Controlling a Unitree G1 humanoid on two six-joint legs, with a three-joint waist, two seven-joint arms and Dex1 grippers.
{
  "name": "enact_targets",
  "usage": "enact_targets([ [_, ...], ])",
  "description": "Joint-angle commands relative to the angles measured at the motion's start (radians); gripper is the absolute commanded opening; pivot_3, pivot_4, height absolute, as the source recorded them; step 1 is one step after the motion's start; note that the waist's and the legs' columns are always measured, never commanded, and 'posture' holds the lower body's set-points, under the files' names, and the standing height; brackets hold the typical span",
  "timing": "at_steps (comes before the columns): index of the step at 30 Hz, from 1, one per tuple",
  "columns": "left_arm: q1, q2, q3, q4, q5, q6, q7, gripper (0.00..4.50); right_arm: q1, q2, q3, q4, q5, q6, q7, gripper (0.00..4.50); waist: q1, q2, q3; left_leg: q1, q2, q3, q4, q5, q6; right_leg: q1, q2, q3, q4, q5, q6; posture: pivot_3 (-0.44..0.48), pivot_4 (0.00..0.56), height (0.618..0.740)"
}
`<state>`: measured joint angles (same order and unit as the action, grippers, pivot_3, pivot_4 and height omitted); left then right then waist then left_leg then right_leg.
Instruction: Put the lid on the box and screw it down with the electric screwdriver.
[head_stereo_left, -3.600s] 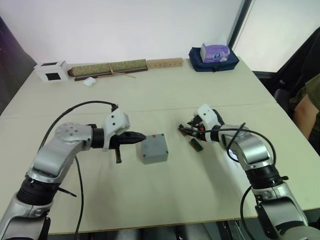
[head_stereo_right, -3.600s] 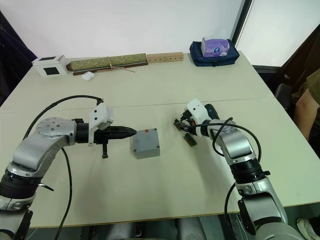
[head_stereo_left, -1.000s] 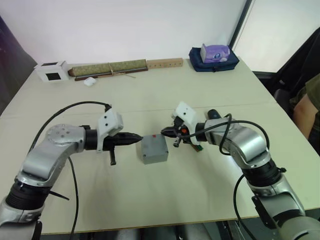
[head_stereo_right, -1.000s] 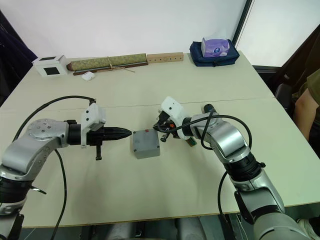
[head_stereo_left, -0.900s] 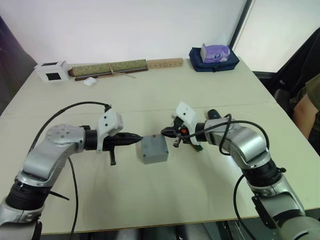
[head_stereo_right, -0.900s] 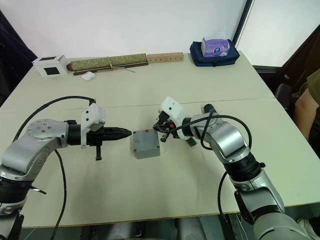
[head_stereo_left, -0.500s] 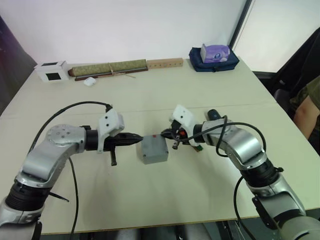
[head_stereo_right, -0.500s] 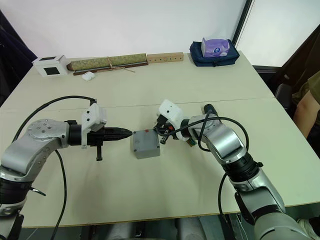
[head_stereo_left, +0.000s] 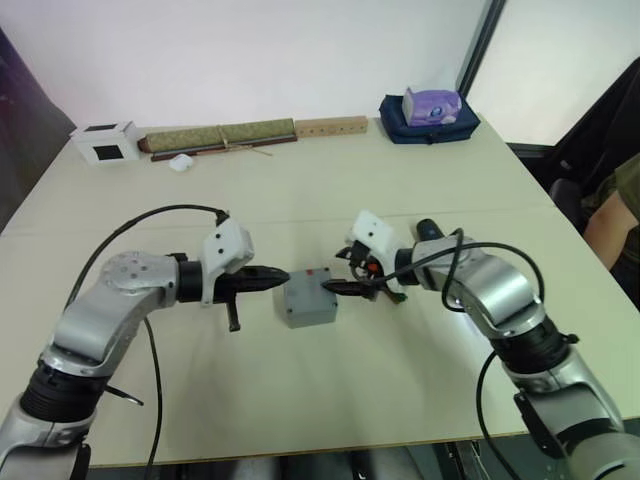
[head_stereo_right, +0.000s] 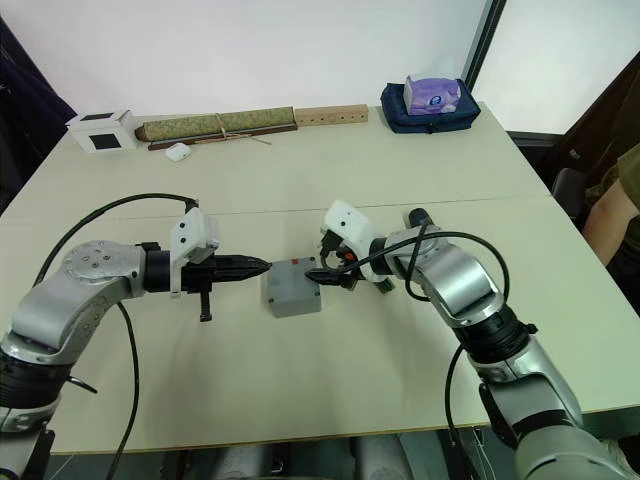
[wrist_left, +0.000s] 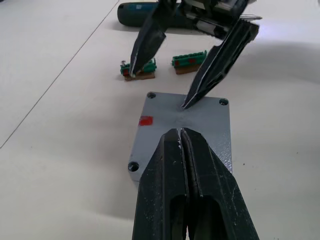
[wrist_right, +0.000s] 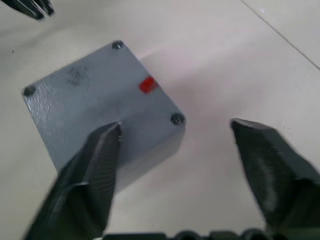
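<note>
The grey lid (head_stereo_left: 306, 287) lies on the grey box (head_stereo_left: 312, 313) at the table's middle, a red mark and corner screws on its top. My left gripper (head_stereo_left: 281, 276) is shut with nothing in it, its tip at the lid's left edge (wrist_left: 186, 122). From the right, my right gripper (head_stereo_left: 336, 274) stands open; one finger (wrist_left: 220, 62) touches the lid's top and the other finger (wrist_left: 148, 37) is off beside it. The wrist view shows its two fingers (wrist_right: 95, 172) spread over the lid's corner. The electric screwdriver (wrist_left: 136, 11) lies on the table behind my right arm.
Two small green circuit boards (wrist_left: 139, 70) lie just right of the box. Along the far edge stand a white cube (head_stereo_left: 103, 141), a long roll (head_stereo_left: 215, 134), a wooden block (head_stereo_left: 330, 126) and a blue bag (head_stereo_left: 428, 110). A person (head_stereo_left: 618, 205) sits at the right.
My right gripper has opened wider and reached a little further left, one finger now on the lid. The left arm has barely moved.
</note>
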<state>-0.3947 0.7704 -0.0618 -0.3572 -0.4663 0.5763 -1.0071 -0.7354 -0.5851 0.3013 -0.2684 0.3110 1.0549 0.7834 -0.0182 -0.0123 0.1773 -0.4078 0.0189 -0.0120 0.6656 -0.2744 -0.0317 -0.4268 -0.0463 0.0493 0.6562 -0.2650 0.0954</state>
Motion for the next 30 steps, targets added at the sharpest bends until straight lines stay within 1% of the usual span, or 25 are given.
enact_targets([
  [1,-0.016,-0.017,0.007,-0.012,-0.012,-0.043,-0.021,0.00,-0.105,-0.104,-0.083,-0.046,0.023,0.114,0.012,4.46,0.001,0.000,0.000,0.000,0.000,0.000,0.000,0.000,0.000,0.000,0.000,0.000,0.000,0.000,0.000,0.000,0.150,0.740],
  [3,-0.024,-0.026,0.005,-0.010,-0.014,-0.055,-0.033,0.00,-0.132,-0.166,-0.084,-0.022,0.006,0.144,0.006,4.46,0.005,0.000,0.000,0.000,0.000,0.000,0.000,0.000,0.000,0.000,0.000,0.000,0.000,0.000,0.000,0.000,0.150,0.740],
  [5,-0.036,-0.039,0.001,-0.008,-0.018,-0.080,-0.056,0.00,-0.178,-0.267,-0.052,0.034,-0.014,0.201,0.022,4.46,0.004,0.000,0.000,0.000,0.000,0.000,0.000,0.000,0.000,0.000,0.000,0.000,-0.001,0.000,0.000,0.000,0.150,0.740],
  [8,-0.057,-0.066,0.000,-0.003,-0.030,-0.102,-0.076,0.00,-0.231,-0.370,0.008,0.102,-0.015,0.275,0.059,4.46,0.003,0.000,0.000,0.000,0.000,0.001,0.000,0.000,0.000,0.000,0.000,0.000,-0.001,0.000,0.000,0.000,0.150,0.740],
  [11,-0.079,-0.095,0.000,0.012,-0.020,-0.137,-0.082,0.00,-0.277,-0.420,0.086,0.172,-0.043,0.325,0.060,4.46,-0.002,0.000,0.000,0.000,0.000,0.001,0.000,0.000,0.000,0.000,0.000,0.000,-0.001,0.000,0.000,0.000,0.150,0.740],
  [14,-0.100,-0.132,-0.007,0.016,-0.039,-0.138,-0.089,0.00,-0.315,-0.447,0.163,0.209,-0.008,0.399,0.119,4.46,-0.007,0.001,0.000,0.000,0.000,0.001,-0.001,0.000,0.000,0.000,0.001,0.001,-0.001,0.000,0.000,0.000,0.150,0.740],
  [16,-0.111,-0.151,-0.012,0.011,-0.048,-0.143,-0.097,0.00,-0.331,-0.446,0.202,0.248,0.000,0.427,0.142,4.46,-0.004,0.001,0.000,0.000,0.000,0.001,-0.001,0.000,0.000,0.000,0.001,0.001,-0.001,0.000,0.000,0.000,0.150,0.740],
  [19,-0.117,-0.168,-0.013,-0.001,-0.071,-0.133,-0.105,0.00,-0.357,-0.414,0.244,0.341,-0.004,0.470,0.138,4.46,-0.001,0.001,0.000,0.000,0.000,0.002,-0.001,0.000,0.000,0.000,0.000,0.001,-0.001,0.000,0.000,0.000,0.150,0.740],
  [25,-0.110,-0.162,-0.030,-0.024,-0.084,-0.129,-0.117,0.00,-0.378,-0.370,0.322,0.476,-0.021,0.444,0.146,4.46,-0.001,0.001,0.000,0.000,0.000,0.002,0.000,0.000,0.000,0.000,0.000,0.001,-0.001,0.000,0.000,0.000,0.150,0.740],
  [28,-0.110,-0.160,-0.032,-0.029,-0.089,-0.126,-0.115,0.00,-0.391,-0.343,0.340,0.530,-0.024,0.440,0.149,4.46,-0.002,0.001,0.000,0.000,0.000,0.002,0.000,0.000,0.000,0.000,0.000,0.001,-0.001,0.000,0.000,0.000,0.150,0.740],
  [30,-0.109,-0.158,-0.033,-0.034,-0.091,-0.117,-0.109,0.00,-0.399,-0.308,0.356,0.580,-0.035,0.430,0.146,4.46,-0.002,0.001,0.000,0.000,0.000,0.002,0.000,0.000,0.000,0.000,0.000,0.001,-0.001,0.000,0.000,0.000,0.150,0.740],
])
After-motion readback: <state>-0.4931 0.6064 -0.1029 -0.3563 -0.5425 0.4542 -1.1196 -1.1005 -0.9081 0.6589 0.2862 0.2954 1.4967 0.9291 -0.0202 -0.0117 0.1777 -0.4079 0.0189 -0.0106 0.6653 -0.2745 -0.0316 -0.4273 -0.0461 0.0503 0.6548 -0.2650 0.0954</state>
